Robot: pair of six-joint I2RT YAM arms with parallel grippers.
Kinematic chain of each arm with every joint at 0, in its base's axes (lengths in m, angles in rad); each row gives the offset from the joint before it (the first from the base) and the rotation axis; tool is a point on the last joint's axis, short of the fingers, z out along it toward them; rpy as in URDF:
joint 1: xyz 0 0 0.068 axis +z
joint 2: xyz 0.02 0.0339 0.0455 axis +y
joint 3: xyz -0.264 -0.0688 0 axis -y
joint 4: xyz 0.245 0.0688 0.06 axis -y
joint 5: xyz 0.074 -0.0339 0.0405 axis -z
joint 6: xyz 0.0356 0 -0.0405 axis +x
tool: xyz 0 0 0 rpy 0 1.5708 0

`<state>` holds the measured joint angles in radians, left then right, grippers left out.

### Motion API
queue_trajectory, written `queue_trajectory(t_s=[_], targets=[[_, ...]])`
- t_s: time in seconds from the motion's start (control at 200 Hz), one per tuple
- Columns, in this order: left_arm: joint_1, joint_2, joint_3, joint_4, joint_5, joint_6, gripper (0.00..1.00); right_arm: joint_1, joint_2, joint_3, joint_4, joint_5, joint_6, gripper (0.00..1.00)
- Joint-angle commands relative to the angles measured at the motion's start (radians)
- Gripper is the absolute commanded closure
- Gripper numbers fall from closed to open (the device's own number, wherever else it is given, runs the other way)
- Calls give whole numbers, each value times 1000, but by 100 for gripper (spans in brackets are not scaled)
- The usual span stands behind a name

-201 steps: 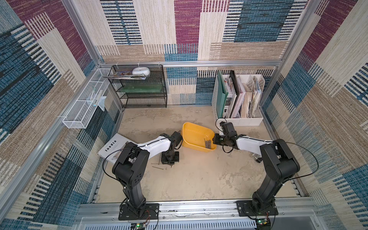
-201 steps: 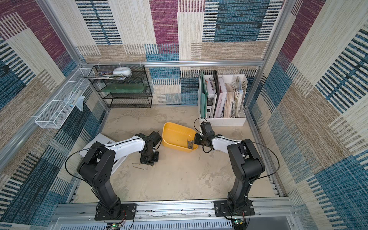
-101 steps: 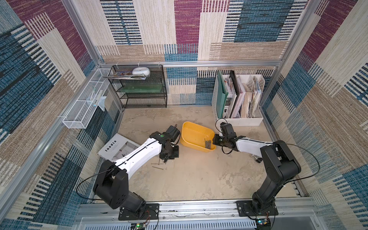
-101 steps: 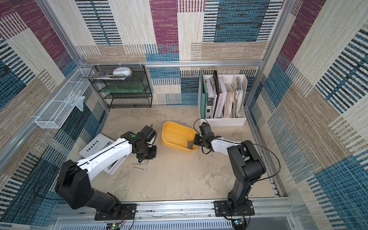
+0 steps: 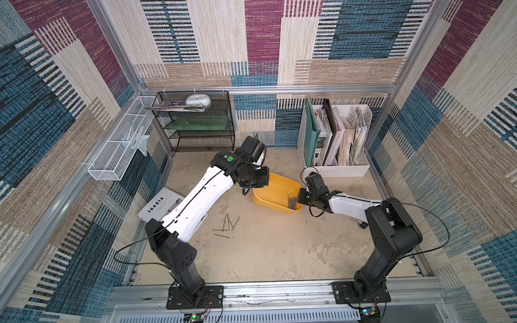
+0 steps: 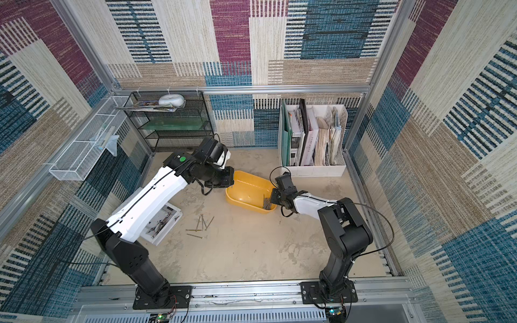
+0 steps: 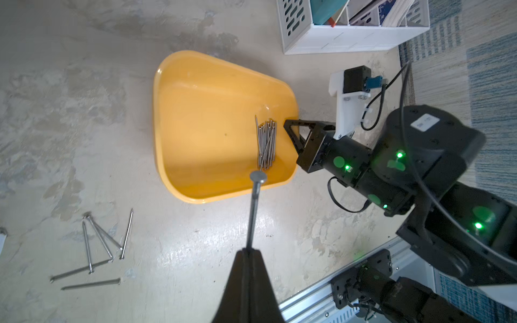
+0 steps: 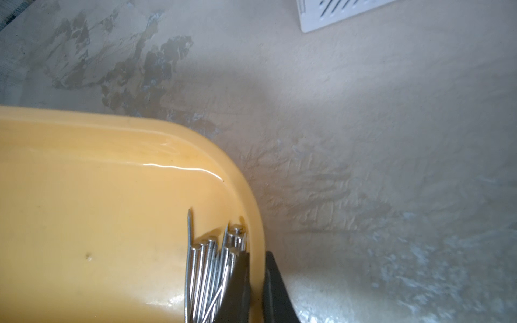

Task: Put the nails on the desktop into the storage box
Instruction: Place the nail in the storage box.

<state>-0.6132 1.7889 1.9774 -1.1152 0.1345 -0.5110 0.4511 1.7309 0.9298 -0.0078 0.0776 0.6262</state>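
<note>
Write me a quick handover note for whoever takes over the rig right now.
Left gripper: shut on one nail, held up beside the storage box, not yet dropped.
Right gripper: shut on the box's rim.
Done: a bundle of nails lies in the box at the right gripper's end.
Left: release the held nail into the box, then collect the loose nails on the desktop.

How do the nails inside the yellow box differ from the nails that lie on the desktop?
The boxed nails lie packed side by side, nearly parallel, against one end wall of the storage box; the loose nails lie scattered on the desktop, some crossing. The boxed nails are many, too tight to count; the loose nails are six. Both groups are long, thin, grey metal nails with flat heads.
</note>
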Motion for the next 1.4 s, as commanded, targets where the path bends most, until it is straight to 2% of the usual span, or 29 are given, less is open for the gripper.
queue_trajectory(t_s=[0.0,0.15,0.325,0.646,0.946,0.961,1.026,1.157,1.307,1.392], targets=[[-9,132,135,-79,36,49,100,4,9,-2,-213,67,-17,100],[-16,312,239,-106,73,62,100,12,4,10,-227,86,-23,100],[-20,416,242,-107,38,91,100,17,10,25,-238,94,-40,100],[-22,490,179,-104,-48,105,100,23,28,55,-253,90,-59,100],[-21,514,117,-81,-43,71,100,26,34,54,-252,87,-60,100],[-21,515,115,-79,-43,70,98,25,34,54,-252,88,-62,100],[-22,506,115,-80,-43,63,77,25,33,52,-252,88,-63,100],[-22,443,124,-80,-66,48,56,26,36,50,-251,88,-63,100],[-17,312,97,-79,-83,44,53,26,39,52,-250,90,-62,100],[-10,200,7,-64,-104,42,53,27,39,54,-254,94,-62,100]])
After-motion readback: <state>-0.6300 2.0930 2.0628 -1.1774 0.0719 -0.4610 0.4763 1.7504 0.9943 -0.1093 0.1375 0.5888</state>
